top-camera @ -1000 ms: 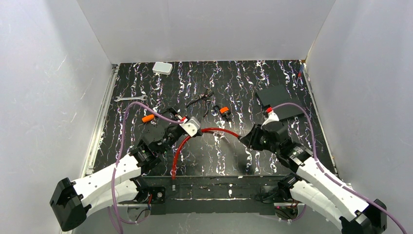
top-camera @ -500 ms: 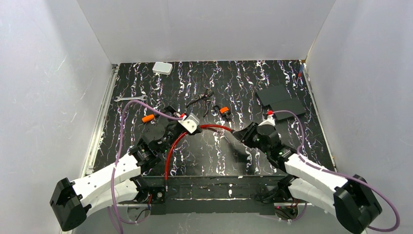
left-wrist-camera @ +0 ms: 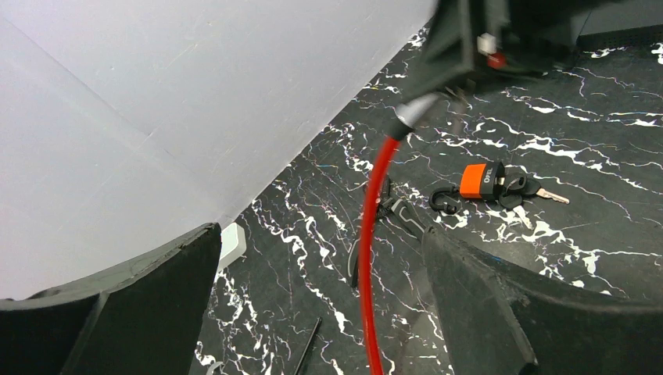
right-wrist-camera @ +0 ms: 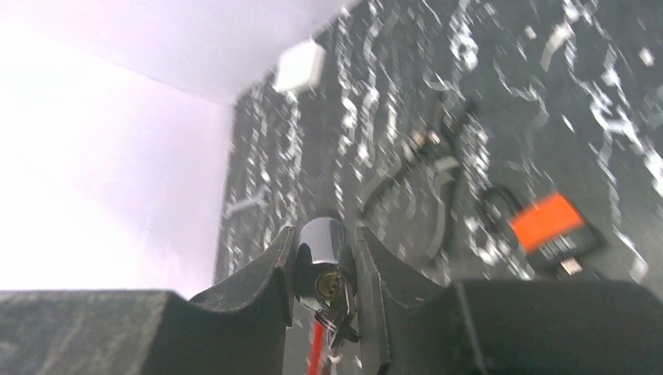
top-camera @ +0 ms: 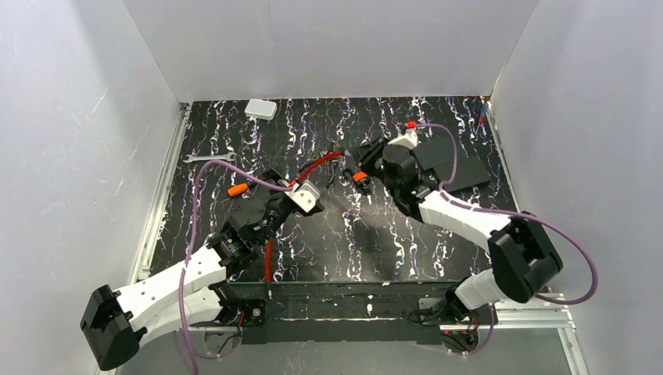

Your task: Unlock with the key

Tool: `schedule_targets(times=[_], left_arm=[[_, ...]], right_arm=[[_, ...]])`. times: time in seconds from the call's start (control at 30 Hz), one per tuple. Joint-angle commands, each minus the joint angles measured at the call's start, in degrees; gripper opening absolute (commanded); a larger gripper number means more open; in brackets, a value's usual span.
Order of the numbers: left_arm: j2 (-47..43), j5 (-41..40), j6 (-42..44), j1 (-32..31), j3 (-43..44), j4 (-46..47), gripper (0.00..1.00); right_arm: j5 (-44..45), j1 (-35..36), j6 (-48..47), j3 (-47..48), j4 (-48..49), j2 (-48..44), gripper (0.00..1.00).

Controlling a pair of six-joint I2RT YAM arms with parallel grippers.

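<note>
A red cable (top-camera: 269,258) runs from the near edge up to a chrome lock head (right-wrist-camera: 320,234) with a brass keyhole (right-wrist-camera: 327,283). My right gripper (right-wrist-camera: 325,248) is shut on that lock head, raised over the far middle of the table (top-camera: 349,154). My left gripper (left-wrist-camera: 320,234) is open, and the cable (left-wrist-camera: 367,258) passes between its fingers untouched. The key, with its black head (left-wrist-camera: 516,186) and thin blade, lies on the table beside the black-and-orange piece (left-wrist-camera: 478,180), which also shows in the top view (top-camera: 360,178). Something dark hangs below the keyhole; I cannot tell what.
Black-handled pliers (top-camera: 320,164) lie left of the orange piece, also in the left wrist view (left-wrist-camera: 395,215). A white box (top-camera: 260,109) sits far left, a wrench (top-camera: 207,158) at the left, a flat black box (top-camera: 453,164) at the right. An orange-tipped piece (top-camera: 237,190) lies by my left arm.
My right gripper has swung from right of the middle to the far middle, carrying the lock head. The cable now stretches up the table. My left arm has hardly moved.
</note>
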Motion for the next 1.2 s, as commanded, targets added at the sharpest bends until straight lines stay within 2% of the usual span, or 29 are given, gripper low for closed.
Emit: schedule_targets(times=[0.0,0.1,0.23,0.43,0.7,0.87,1.07,1.17], left_arm=[[-0.6,-1.6,-1.3,0.7,2.4,0.7,0.99],[-0.7,-1.5,-1.3,0.9,2.4,0.6,0.99],[-0.7,-1.4,-1.6,1.3,2.5,0.6,0.99],[-0.5,-1.2,-2.0,1.4,2.6,0.5,0.99],[0.0,-1.1,-2.3,1.5,2.7,0.5,0.99],[0.0,-0.9,-2.5,1.6,2.7,0.5,0.99],[0.1,-1.0,-2.3,1.6,2.7,0.4,0.99],[-0.1,-1.0,-2.2,1.5,2.5,0.4,0.99]], right_arm=[[7.4,-0.1,-2.9,11.4,4.6,4.6,0.01],[6.6,-0.1,-2.6,14.9,3.3,7.0,0.01],[6.3,0.8,-0.9,11.9,3.5,6.1,0.01],[5.6,2.9,0.1,2.3,1.8,1.1,0.01],[9.7,9.7,5.4,-14.8,0.5,-9.9,0.01],[12.8,10.9,8.5,-21.8,0.8,-11.8,0.01],[11.8,9.1,6.2,-24.7,6.1,-8.8,0.17],[10.1,7.8,5.0,-24.7,6.9,-6.5,0.31]])
